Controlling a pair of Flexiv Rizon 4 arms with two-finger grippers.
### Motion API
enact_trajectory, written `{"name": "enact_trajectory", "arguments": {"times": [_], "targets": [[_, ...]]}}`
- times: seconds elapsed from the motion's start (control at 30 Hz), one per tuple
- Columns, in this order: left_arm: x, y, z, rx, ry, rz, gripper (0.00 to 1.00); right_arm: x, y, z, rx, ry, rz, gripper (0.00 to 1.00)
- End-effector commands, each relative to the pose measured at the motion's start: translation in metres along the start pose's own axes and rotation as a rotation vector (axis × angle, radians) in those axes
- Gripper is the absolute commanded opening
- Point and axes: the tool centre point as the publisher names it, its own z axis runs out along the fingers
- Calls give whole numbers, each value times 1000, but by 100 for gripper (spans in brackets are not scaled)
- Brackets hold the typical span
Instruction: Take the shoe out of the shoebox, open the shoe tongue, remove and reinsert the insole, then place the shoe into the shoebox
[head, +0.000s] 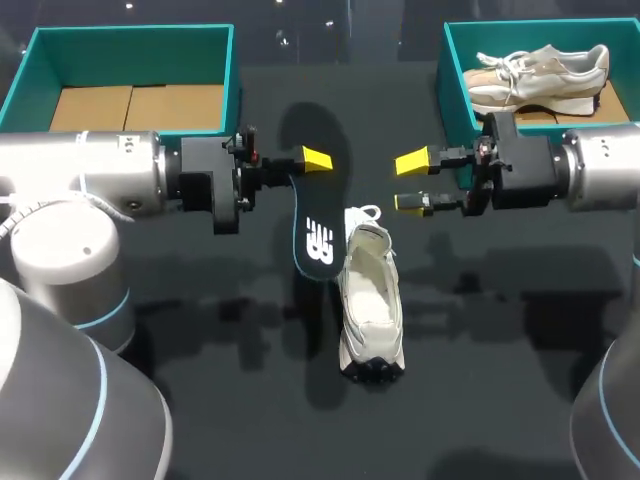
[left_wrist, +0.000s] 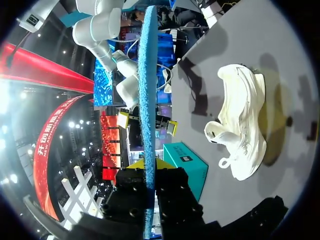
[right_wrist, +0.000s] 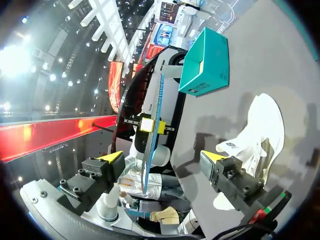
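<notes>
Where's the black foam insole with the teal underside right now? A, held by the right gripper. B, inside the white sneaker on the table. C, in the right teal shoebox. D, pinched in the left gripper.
D: the left gripper clamps the black foam insole from both sides, beside the white sneaker, while the right gripper is open and empty.

Robot manipulation lab or demo station: 2 industrial arms, left arm (head: 90, 175) and right arm (head: 600, 170), flank dark work table (head: 480, 400); teal left shoebox (head: 30, 75) and right shoebox (head: 452, 75) staged at its 2 far corners.
</notes>
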Motion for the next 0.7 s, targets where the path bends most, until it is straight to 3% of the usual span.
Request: {"name": "enact_trajectory", "arguments": {"times": [0.03,0.2,0.37,0.5,0.7], "targets": [[-1,-1,-8,5,2,1,0,1,-2,-2,1,-5,1,100],[-1,-1,-8,5,2,1,0,1,-2,-2,1,-5,1,100],[-13,-11,-11,39,32,-44,0,12,-11,-25,70,-135,-382,100],[-20,-23,-21,66,70,-119,0,8,-21,-38,152,-196,-617,100],[-26,-46,-33,115,124,-249,0,-6,-28,-48,316,-310,-810,100]]}}
